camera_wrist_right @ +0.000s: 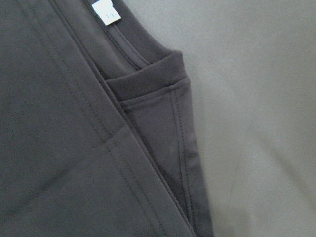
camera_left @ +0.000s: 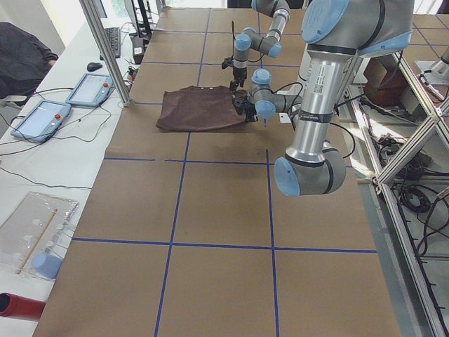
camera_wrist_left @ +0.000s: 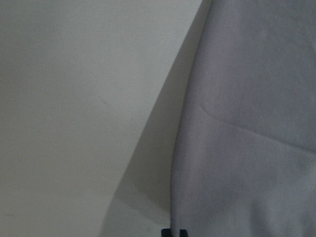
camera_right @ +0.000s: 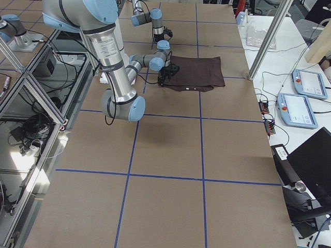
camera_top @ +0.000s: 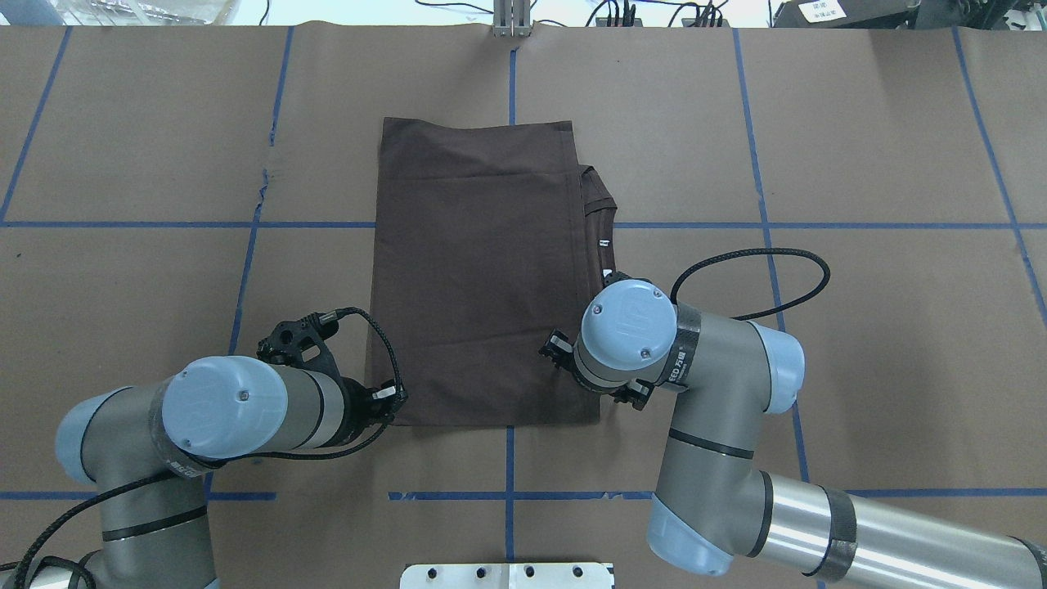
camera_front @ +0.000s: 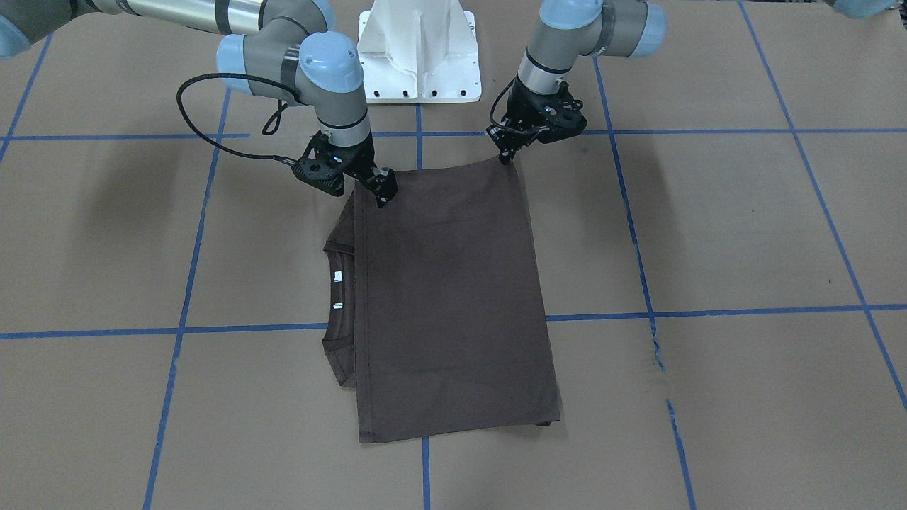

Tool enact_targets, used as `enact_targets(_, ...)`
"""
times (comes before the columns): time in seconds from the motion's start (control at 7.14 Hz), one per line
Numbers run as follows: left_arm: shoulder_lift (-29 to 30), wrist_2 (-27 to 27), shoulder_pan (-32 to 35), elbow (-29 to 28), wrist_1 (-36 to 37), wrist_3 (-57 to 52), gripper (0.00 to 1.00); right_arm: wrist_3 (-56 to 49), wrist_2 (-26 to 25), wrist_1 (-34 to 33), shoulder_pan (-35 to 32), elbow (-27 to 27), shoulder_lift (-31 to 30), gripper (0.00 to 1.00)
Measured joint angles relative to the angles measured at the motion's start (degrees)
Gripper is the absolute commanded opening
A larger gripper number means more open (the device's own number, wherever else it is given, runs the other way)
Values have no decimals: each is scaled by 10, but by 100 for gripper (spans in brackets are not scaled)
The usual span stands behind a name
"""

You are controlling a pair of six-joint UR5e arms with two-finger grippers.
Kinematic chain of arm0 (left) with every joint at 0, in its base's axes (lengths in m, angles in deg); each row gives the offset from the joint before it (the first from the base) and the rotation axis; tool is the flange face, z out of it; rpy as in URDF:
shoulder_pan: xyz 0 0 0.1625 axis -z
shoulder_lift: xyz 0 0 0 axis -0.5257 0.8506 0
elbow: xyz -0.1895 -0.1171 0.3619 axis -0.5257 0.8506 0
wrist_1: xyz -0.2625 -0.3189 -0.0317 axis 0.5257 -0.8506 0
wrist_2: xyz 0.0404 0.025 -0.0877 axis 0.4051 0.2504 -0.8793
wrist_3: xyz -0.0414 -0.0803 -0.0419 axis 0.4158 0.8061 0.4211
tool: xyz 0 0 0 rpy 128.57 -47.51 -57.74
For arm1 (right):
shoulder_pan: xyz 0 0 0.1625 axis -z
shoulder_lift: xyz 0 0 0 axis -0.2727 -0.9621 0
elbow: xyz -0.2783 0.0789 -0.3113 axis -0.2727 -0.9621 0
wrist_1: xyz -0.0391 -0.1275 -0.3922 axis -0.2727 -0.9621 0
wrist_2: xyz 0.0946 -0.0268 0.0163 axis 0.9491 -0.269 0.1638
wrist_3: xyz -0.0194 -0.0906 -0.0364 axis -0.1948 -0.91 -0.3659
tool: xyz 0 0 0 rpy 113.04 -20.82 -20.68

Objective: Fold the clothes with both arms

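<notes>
My left arm [camera_top: 245, 417] reaches in low over the counter [camera_top: 859, 327], and my left claw [camera_front: 507, 156] is at the near left corner of the T-shirt [camera_top: 483, 278]. It is clamped on that corner. The left wrist view shows its two black tips close together at the hem, and the cloth there casts a wide shadow on the brown paper, so that edge sits a little above the counter.

The T-shirt lies in the middle of the counter across a blue tape line [camera_top: 123, 223]. It is folded into a tall dark brown rectangle with its long sides running from near to far. On its right side the ribbed collar [camera_front: 340, 297] sticks out from under the top layer. Two small white neck tags [camera_front: 338, 276] show there.

My right arm [camera_top: 712, 368] bends in from the right. My right claw [camera_front: 382, 193] points down at the near right corner of the T-shirt and touches the cloth. I cannot tell how far open its fingers are or whether they actually grip the fabric, since the right wrist view shows only collar, seams and counter.
</notes>
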Motion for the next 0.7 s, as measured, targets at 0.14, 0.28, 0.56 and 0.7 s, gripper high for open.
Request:
enact_targets(0.14, 1, 0, 0, 0, 0, 0, 0, 3, -1, -1, 3, -1, 0, 100)
enact_targets(0.28, 1, 0, 1, 0, 1, 0, 0, 4, -2, -1, 5, -3, 1, 99)
enact_targets(0.56, 1, 0, 1, 0, 2, 0, 0, 4, -2, -2, 7, -7, 3, 69)
enact_targets(0.7, 1, 0, 1, 0, 2, 0, 0, 4, -2, -4, 8, -9, 3, 36)
